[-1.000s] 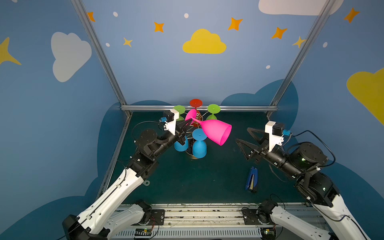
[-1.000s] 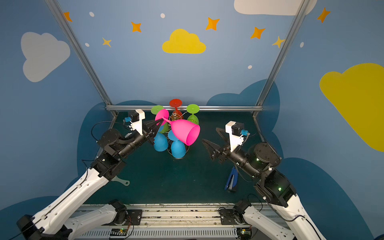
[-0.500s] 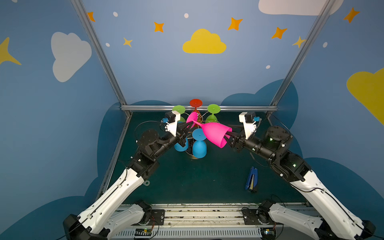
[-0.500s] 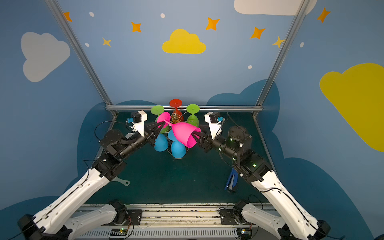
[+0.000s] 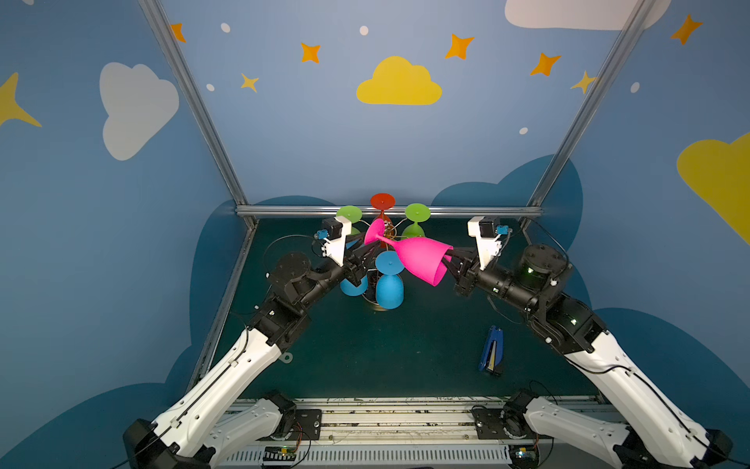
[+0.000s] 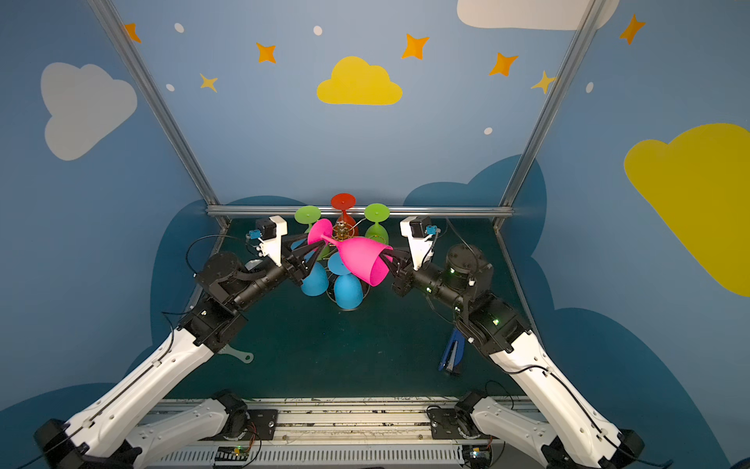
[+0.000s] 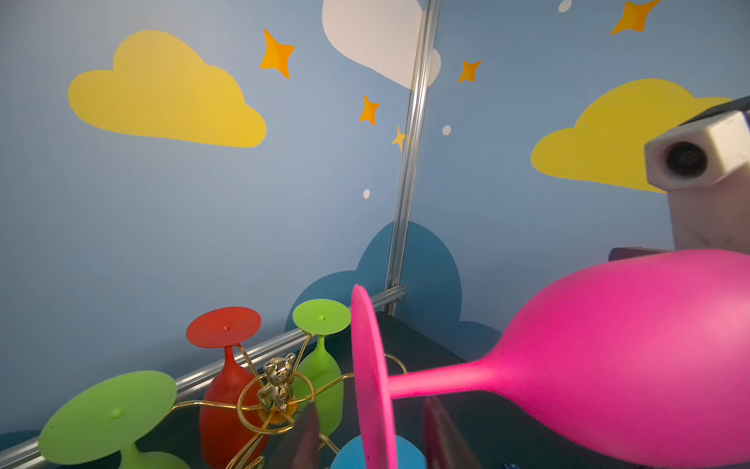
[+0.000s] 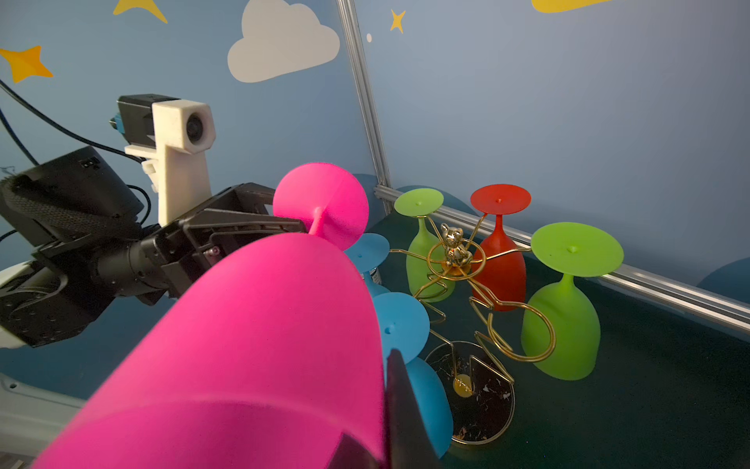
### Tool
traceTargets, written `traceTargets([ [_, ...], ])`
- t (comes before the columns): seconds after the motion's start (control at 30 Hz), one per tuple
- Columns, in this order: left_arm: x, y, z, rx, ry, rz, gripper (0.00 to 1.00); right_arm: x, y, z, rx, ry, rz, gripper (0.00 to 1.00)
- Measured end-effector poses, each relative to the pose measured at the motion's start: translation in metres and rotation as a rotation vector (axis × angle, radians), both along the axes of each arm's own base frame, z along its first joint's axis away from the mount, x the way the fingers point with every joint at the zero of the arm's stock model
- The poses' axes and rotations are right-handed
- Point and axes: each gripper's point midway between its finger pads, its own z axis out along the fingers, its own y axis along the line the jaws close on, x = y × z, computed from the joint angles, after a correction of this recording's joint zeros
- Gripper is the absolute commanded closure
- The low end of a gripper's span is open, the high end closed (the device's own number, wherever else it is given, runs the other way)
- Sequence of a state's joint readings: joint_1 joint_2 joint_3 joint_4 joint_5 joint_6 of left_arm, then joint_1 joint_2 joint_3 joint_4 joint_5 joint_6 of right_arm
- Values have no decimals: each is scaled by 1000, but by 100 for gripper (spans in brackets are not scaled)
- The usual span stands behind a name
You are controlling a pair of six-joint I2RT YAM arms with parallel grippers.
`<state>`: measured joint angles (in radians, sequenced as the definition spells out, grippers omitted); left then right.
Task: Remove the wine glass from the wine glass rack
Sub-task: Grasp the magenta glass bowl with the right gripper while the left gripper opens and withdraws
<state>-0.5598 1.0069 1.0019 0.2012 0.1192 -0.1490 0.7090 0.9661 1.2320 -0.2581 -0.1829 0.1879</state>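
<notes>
Pink wine glass (image 5: 418, 260) lies on its side in the air over the near side of the wine glass rack (image 8: 483, 394), foot to the left and bowl mouth to the right. The right arm reaches in from the near right, and the right tool (image 5: 447, 263) is clamped on the bowl's rim, one finger inside. The left arm stretches in from the near left. The left tool (image 5: 365, 256) has its fingers apart on either side of the foot, not gripping. Blue glasses (image 5: 389, 290) hang upside down on the rack.
</notes>
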Motion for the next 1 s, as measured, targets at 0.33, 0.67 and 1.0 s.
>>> traceTargets([
  [0.33,10,64,15,35,-60,265,1,-34,-79,36,-23,-128,-218,100],
  [0.67,28,160,-5,30,-50,585,1,-49,-141,-26,-194,41,-426,100],
  [1.0,36,196,-59,16,75,701,1,-14,-144,-109,-530,304,-545,100],
])
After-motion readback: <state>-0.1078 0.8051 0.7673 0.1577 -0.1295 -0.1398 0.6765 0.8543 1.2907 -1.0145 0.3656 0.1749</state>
